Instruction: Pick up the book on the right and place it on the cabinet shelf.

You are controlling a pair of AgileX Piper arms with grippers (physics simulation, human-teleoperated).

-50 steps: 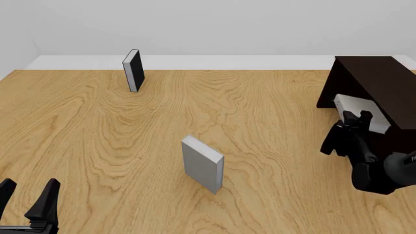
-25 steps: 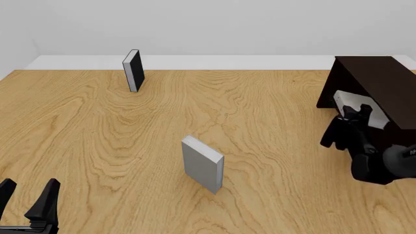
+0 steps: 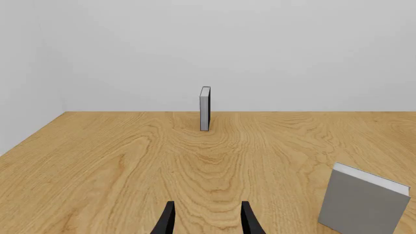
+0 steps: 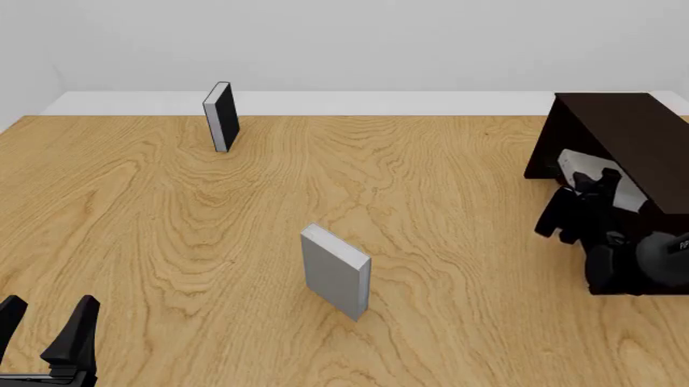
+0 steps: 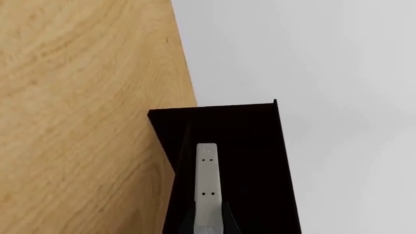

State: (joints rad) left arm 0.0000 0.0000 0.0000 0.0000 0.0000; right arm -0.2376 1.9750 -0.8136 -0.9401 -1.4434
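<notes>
The right gripper (image 4: 586,193) clamps the book (image 4: 590,173) edge-on (slim side leading) so it slides into the cabinet shelf (image 5: 260,165) recess at far right.

The cabinet (image 4: 635,153) runs off the front view's right edge. Inside its recess, the book (image 4: 586,173) is partly hidden behind the right gripper (image 4: 590,187).

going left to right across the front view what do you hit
left gripper at the near left corner → black-covered book standing far back → darker grey book mid-table → right gripper holding the light grey book → dark cabinet at the right edge
</notes>
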